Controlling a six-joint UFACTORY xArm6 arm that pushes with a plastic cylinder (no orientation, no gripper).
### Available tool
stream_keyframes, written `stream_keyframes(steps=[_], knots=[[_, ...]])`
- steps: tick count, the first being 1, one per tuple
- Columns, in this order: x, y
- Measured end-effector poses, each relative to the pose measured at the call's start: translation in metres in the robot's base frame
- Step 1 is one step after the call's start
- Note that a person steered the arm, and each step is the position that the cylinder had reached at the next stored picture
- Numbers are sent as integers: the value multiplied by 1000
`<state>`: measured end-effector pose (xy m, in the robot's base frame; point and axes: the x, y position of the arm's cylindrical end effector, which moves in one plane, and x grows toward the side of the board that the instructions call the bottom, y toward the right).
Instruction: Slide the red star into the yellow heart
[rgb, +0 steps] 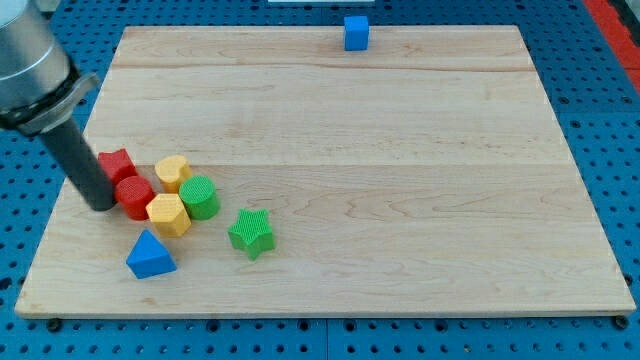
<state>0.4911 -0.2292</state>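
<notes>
**Nearly home: red star a short push from the yellow heart**

Here the tool is a plain dark rod with no jaws, so it neither opens nor closes and grips nothing; it only pushes. My tip (103, 205) rests on the bench (400, 200) at the view's left, touching or just beside the red cylinder (134, 196) on that block's left side.

The red star (117, 163) lies just above the tip toward the view's top, partly hidden behind the rod. The yellow heart (173, 172) sits near it on the view's right, with a narrow strip of bare wood between the two.

As I judge it, the tip is on the wrong block for this step. A push from here would drive the red cylinder into the yellow hexagon (168, 214) and the green cylinder (199, 196), and might jostle the heart away.

The better move is to draw back, come round to the star's left face, and push steadily toward the view's right, aiming slightly downward through the star's middle so that it does not spin off. A short, slow stroke should do, since the cluster is tight.

The green star (251, 232), blue triangle (150, 255) and far blue cube (356, 32) lie outside that path. No containers stand on the bench; every block lies loose on the wood.
</notes>
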Motion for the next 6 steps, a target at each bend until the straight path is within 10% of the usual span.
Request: stream_keyframes(steps=[2,4,6], knots=[[-17,64],[20,-72],[-44,-36]])
